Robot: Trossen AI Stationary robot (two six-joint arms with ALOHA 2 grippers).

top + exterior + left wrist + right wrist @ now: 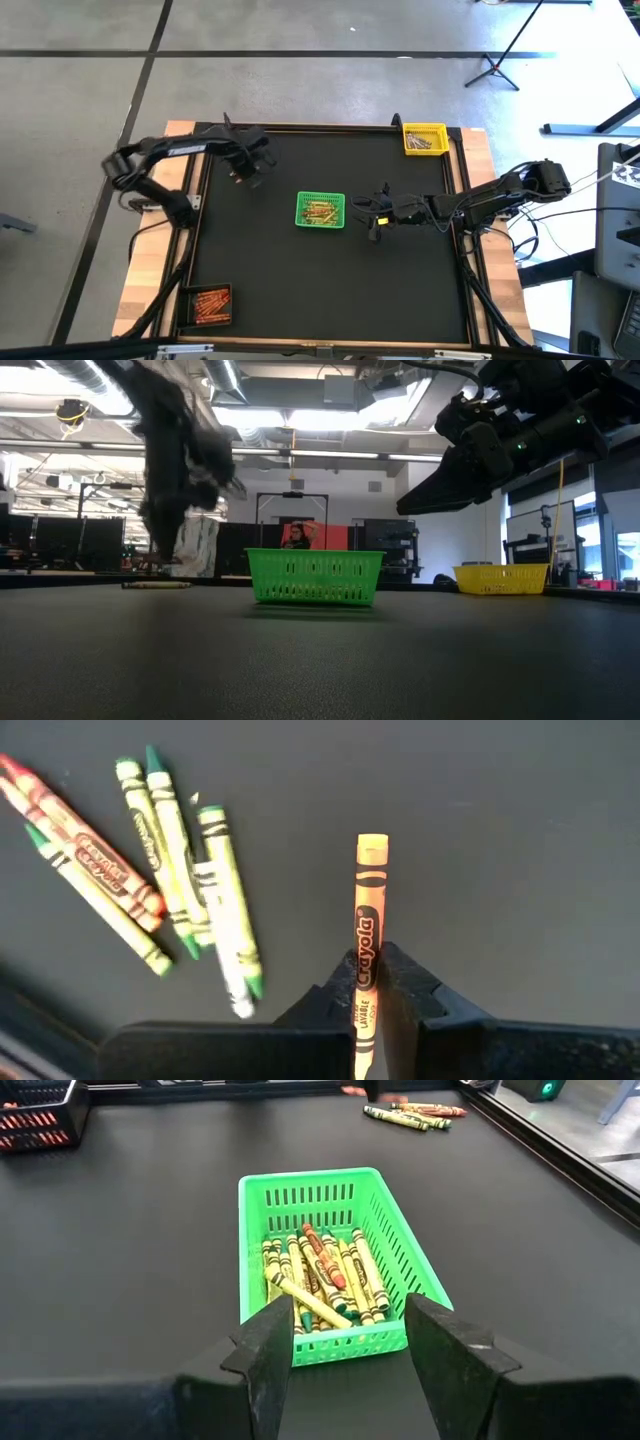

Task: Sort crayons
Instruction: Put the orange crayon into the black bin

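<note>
The left gripper is pinched tight on a single orange crayon, which stands out straight between its two dark fingers above the black table; seen from above, this gripper is over the far left part of the table. On the mat beside the held crayon lie a few loose crayons, several green and yellow-green ones close together and a red one with another green a little apart from them. The right gripper hovers with its fingers spread wide and nothing between them, just beside the near end of the green mesh basket, which sits near the middle of the table. That basket holds a heap of crayons, mostly yellow-green and green, with one red one lying on top. A yellow basket stands at the far right corner with a few crayons in it, their colour too small to tell, and a black basket at the near left corner holds orange and red crayons. In the low view a person shows in the room behind the green basket.
</note>
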